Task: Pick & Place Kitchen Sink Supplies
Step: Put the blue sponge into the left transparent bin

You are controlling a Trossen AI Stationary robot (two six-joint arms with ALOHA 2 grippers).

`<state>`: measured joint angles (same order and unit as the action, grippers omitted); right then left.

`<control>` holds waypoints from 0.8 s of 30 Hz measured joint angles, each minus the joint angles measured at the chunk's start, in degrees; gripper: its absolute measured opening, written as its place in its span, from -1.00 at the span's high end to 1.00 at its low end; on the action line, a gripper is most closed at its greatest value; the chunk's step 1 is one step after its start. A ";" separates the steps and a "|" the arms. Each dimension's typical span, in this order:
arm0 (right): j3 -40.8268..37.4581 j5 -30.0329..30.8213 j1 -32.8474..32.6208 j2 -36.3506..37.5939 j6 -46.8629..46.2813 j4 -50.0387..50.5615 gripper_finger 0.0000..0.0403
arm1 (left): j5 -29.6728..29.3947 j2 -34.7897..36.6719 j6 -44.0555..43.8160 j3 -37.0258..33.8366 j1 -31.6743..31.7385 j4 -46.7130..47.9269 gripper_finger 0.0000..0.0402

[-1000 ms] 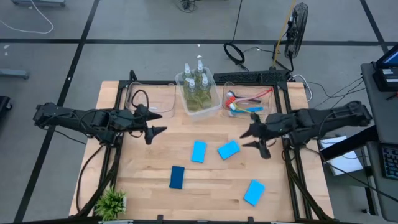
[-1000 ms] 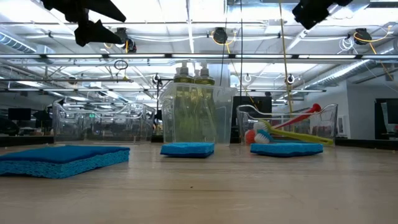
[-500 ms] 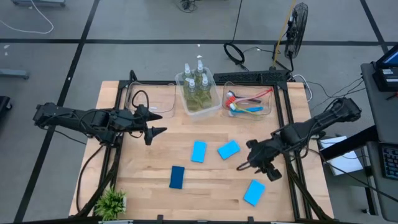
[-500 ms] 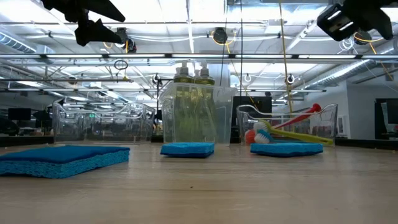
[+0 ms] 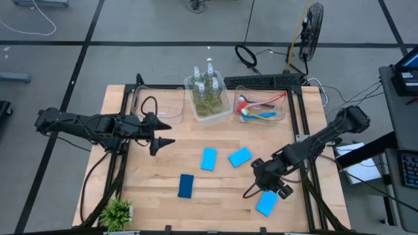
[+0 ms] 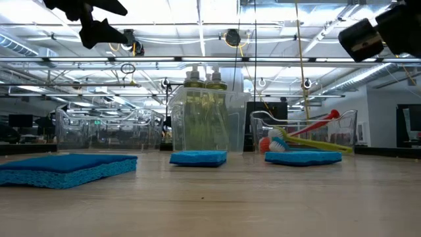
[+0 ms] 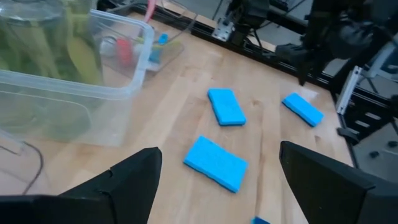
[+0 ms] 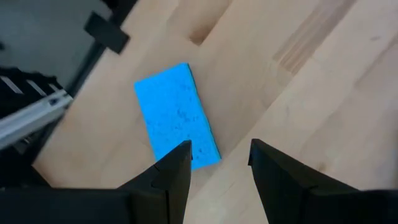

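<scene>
**Right pincer over near-right sponge: handling notes**

Right pincer hangs above the sponge nearest the table's front right corner. Its fingers are partly spread with nothing between them. In the right wrist view the sponge lies just ahead of the tips, slightly off toward one finger, flat on the wood.

Handling, judged: light, soft, compressible foam; not fragile, not slippery when dry. It will squash under the fingers, so a firm pinch is safe. Best hold is across the short width at mid-length, fingers straddling the two long edges.

Orientation: the sponge is a flat rectangle. In the high view its long axis runs diagonally, the far end tipped toward the table's right edge. In the wrist view that axis lies roughly along the gap between the fingers, a bit skewed, so the fingers would close across the width.

Left pincer waits, spread wide and empty, high over the left side, well away from the other three sponges.
</scene>
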<state>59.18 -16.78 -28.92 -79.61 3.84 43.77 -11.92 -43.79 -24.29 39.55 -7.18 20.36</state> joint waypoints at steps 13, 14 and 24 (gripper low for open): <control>0.00 0.27 -3.95 -10.48 -0.11 -3.30 0.25 | 3.10 0.00 2.33 0.00 0.00 0.00 -0.52; 0.00 0.26 -4.30 -10.98 -0.12 -3.30 0.25 | 3.68 0.00 2.65 0.00 0.00 0.00 -0.52; 0.00 2.19 -5.71 -14.07 -3.18 -4.05 0.25 | 6.55 -0.01 4.52 0.00 -0.02 0.00 -0.61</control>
<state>59.18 -14.59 -34.63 -93.68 0.67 39.72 -5.37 -43.80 -19.77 39.55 -7.20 20.36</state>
